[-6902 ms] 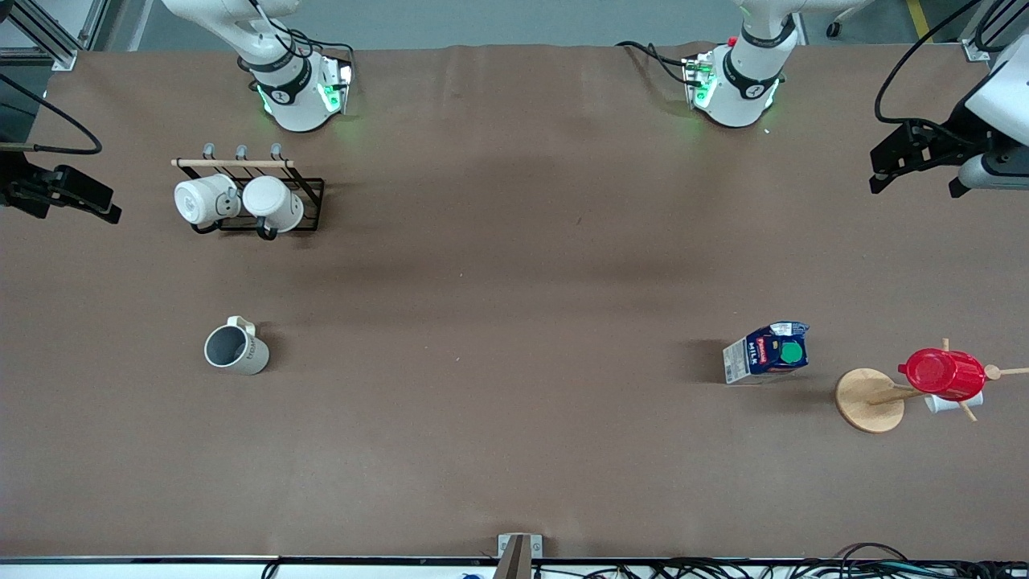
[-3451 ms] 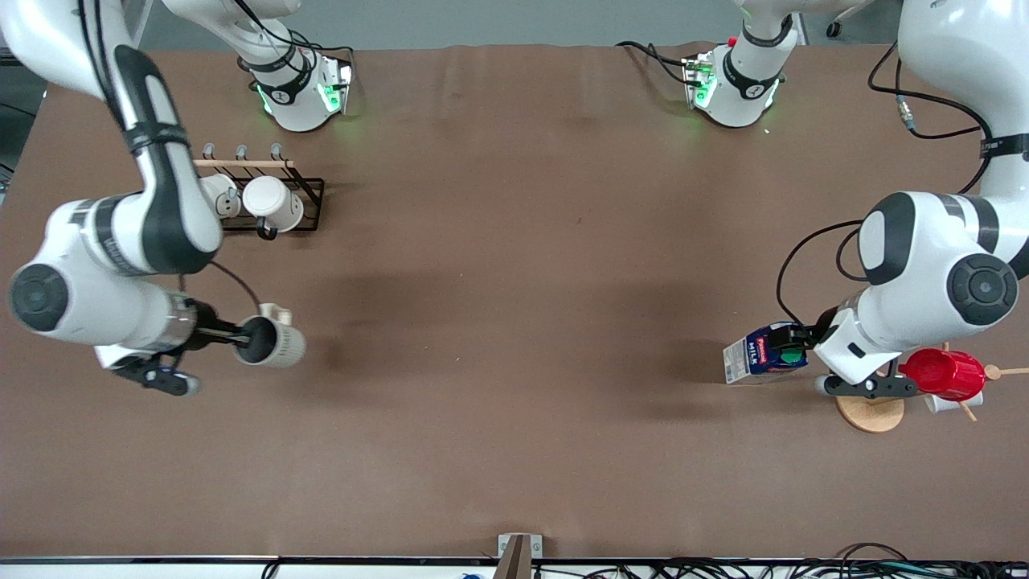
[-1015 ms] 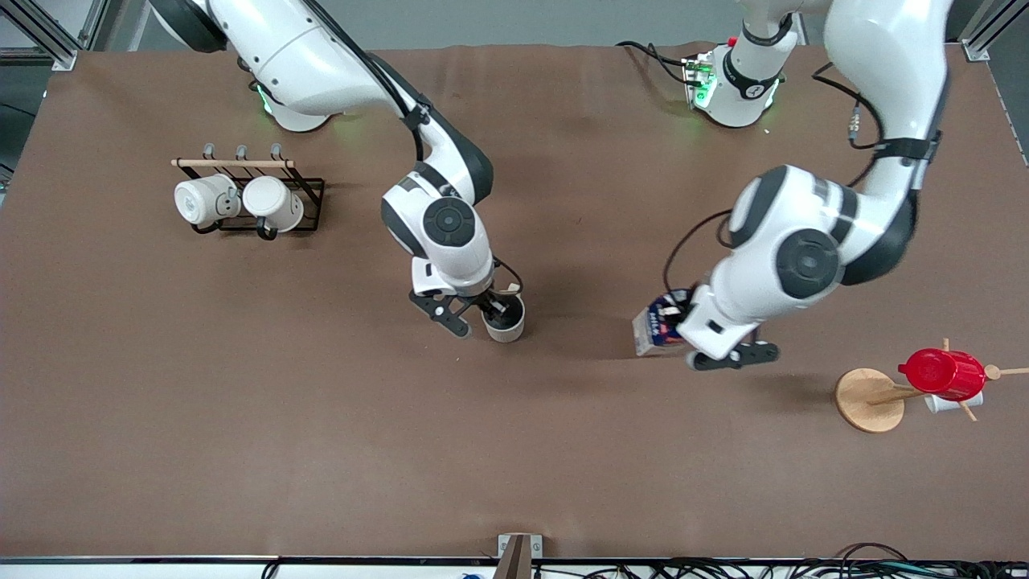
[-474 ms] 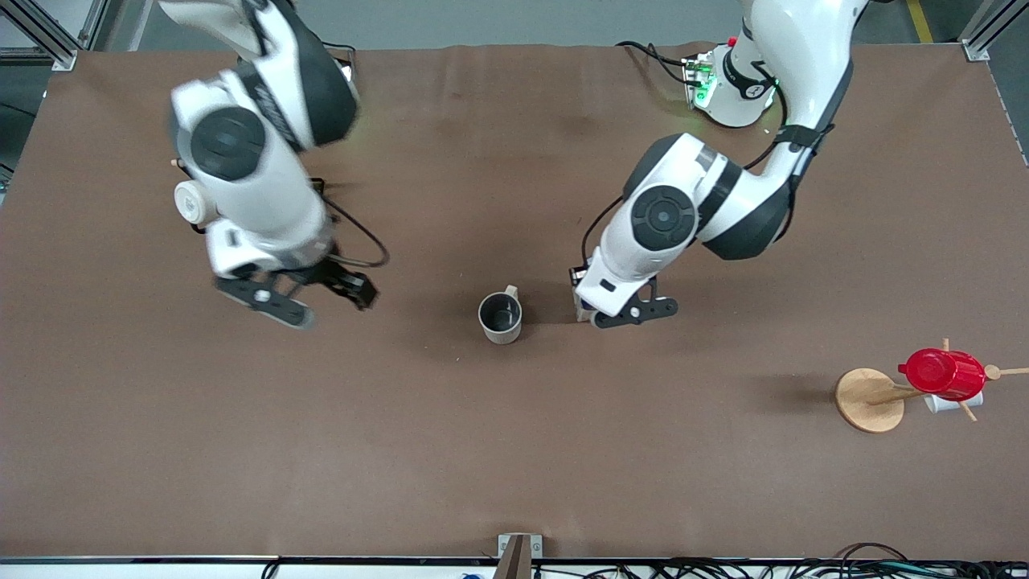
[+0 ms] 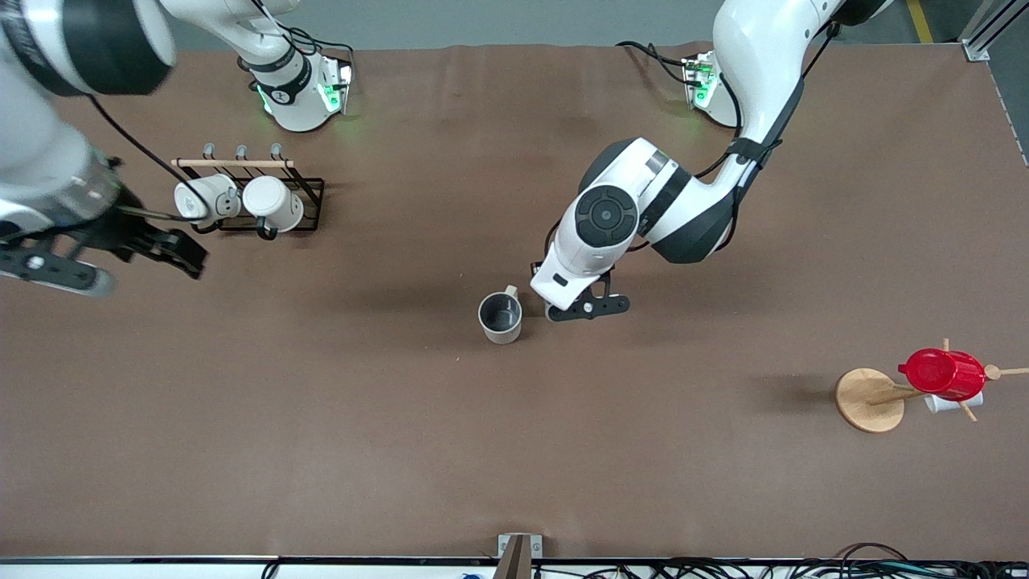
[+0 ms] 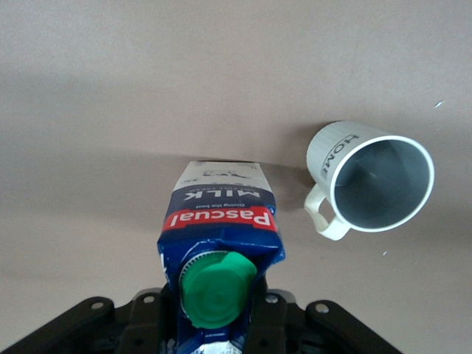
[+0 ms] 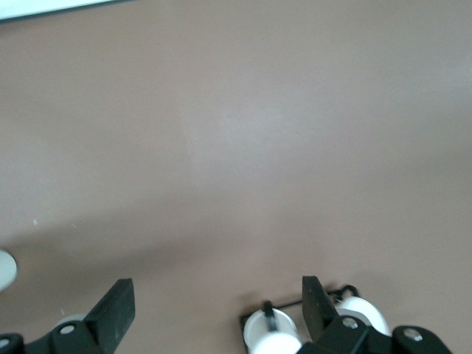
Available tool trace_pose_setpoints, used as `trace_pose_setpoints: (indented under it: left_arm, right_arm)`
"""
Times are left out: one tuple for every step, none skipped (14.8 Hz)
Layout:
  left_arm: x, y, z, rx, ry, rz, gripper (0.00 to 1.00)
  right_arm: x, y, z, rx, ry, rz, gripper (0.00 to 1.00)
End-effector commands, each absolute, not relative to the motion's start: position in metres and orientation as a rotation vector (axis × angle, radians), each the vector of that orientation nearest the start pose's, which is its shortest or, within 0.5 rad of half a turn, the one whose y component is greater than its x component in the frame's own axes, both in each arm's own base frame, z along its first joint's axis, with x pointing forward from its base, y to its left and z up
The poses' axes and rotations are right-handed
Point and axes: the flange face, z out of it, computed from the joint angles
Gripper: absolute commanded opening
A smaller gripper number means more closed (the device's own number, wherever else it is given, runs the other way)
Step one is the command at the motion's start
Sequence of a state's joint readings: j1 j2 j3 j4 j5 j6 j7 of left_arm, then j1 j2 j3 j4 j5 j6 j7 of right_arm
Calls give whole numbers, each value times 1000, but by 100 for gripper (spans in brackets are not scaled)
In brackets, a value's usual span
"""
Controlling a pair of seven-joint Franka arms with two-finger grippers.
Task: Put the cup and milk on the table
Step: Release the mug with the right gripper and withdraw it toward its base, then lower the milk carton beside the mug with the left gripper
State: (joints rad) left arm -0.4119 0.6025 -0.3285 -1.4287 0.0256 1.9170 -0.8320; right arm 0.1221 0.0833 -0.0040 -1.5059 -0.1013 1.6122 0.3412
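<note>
The beige-cream ceramic cup [image 5: 500, 317] with dark grey inside stands upright mid-tabletop, nothing gripping it, small handle at about 1 o'clock from its rim in the front view. The left gripper [image 5: 584, 304] sits just beside it, toward the left arm's end, closed on the small dark blue and white gable-top milk carton [image 6: 218, 254] with round green cap [image 6: 217, 288]. In the front view the carton is hidden under the wrist. The left wrist view shows it upright, base at or close to the matte brown tabletop [image 5: 514, 450]; contact cannot be confirmed.

Step in hand, as judged: set the milk down next to the cup. To do it well: lower straight until the base sits flat, keep the carton vertical, keep a gap to the cup handle so nothing gets nudged, then part the fingers fully before lifting straight up. A light carton could tip if dragged on release.

The right gripper [image 5: 120, 241] hangs over the right arm's end of the tabletop, fingers spread and empty, beside the black wire rack [image 5: 273, 211] with two white mugs [image 5: 241, 201]. That arm is moving away.

A red cup [image 5: 942, 373] hangs on a wooden mug tree [image 5: 868, 400] at the left arm's end.

Readable text: "Pascual" on the red band, "MILK" on the blue above it, "HOME" in grey on the cup's side.
</note>
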Motion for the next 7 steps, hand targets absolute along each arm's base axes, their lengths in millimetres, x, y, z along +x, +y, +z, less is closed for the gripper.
trace_pose_setpoints:
  left_arm:
    - [560, -445, 358, -3190, -208, 233, 26]
    - [562, -446, 359, -3192, -207, 225, 26]
    - [564, -447, 360, -3197, -207, 218, 26]
    - [568, -448, 360, -3205, -216, 214, 26]
    - [573, -450, 360, -3214, -220, 210, 27]
    - [574, -452, 358, -3217, -222, 214, 28]
    - [570, -458, 356, -3218, -210, 213, 29]
  right_arm:
    - [562, 19, 629, -3181, 291, -54, 100]
    - [562, 1, 633, -3183, 249, -37, 100]
    - [561, -13, 640, -3167, 235, -42, 100]
    - [561, -22, 641, -3131, 255, -46, 100]
    - [562, -24, 640, -3120, 258, -43, 100]
    - [562, -24, 641, -3120, 261, -48, 100]
    - [562, -26, 640, -3121, 263, -45, 100]
